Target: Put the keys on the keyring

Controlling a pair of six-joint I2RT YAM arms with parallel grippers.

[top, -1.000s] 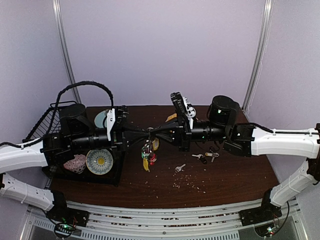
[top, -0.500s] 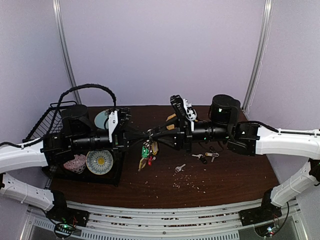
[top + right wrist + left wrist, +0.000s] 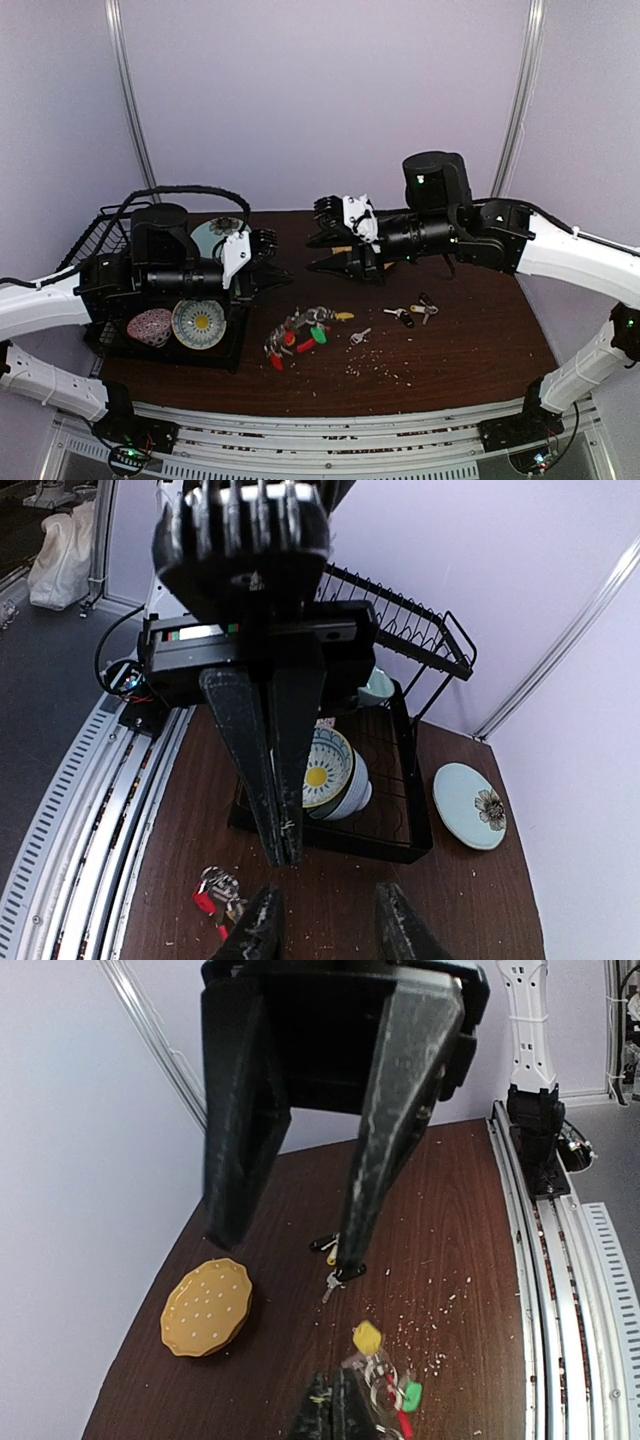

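The keyring point(image 3: 298, 338), a slack chain loop hung with coloured tags, is falling towards the brown table point(image 3: 460, 350) between the two arms; loose keys point(image 3: 412, 313) lie apart to its right, with one small key point(image 3: 360, 336) nearer; the left gripper point(image 3: 284, 272) hovers above, jaws pressed together on nothing; the right gripper point(image 3: 316, 255) faces it, jaws partly apart and empty; the loop looks light, limp and slippery, probably best pinched on the chain itself, not a dangling tag; the thin, flat keys are best taken by their heads.

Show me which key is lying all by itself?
The small silver key. It lies alone between the keyring with its coloured tags and the black-headed keys, touching neither.
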